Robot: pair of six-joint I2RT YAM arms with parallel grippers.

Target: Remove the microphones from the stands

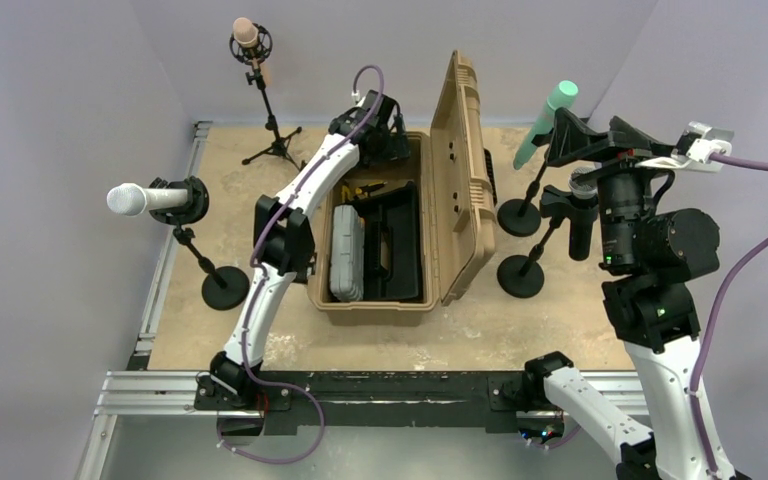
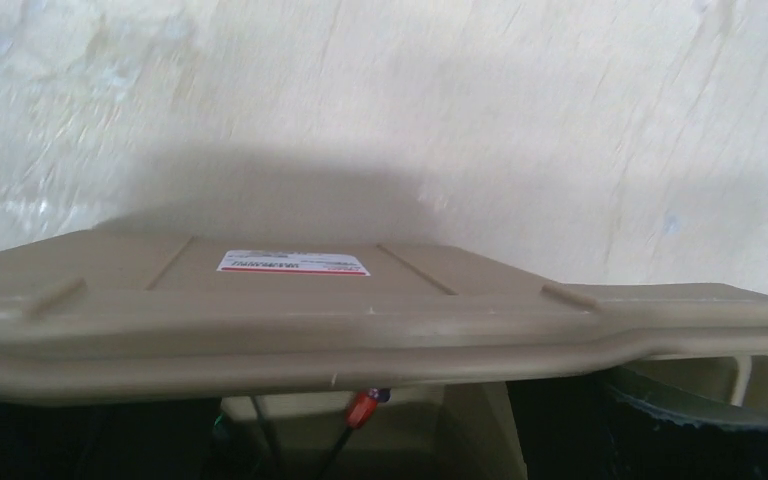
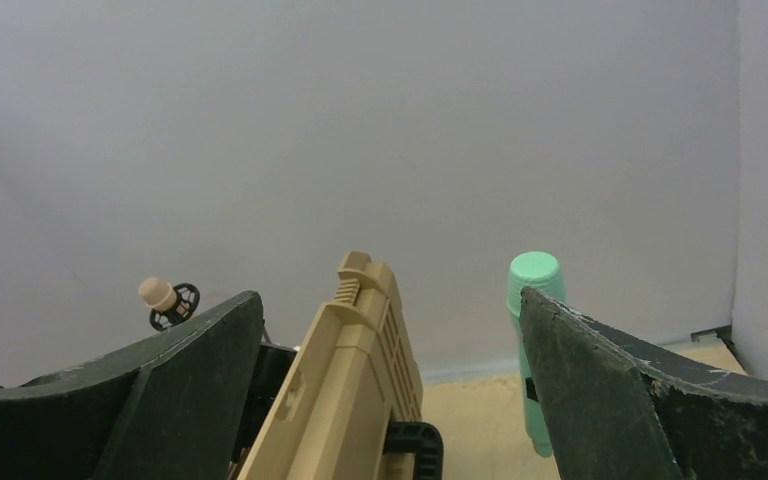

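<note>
Fingers [image 3: 600, 400] of the right gripper [image 3: 390, 300] stood wide apart, holding nothing, raised at the right of the table [image 1: 560, 330]. Just beside them the green microphone [image 1: 558, 100] sat tilted in its stand [image 1: 518, 217], far right. The left gripper [image 1: 375, 125] hung over the far end of the open tan case [image 1: 465, 180]; its fingers were wide apart.

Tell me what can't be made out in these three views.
- Left gripper: jaws lost against the dark wrist in the top view.
- Case label: left wrist view, print blurred.
- Green microphone: where it meets its stand is covered by the right gripper, top view.
</note>
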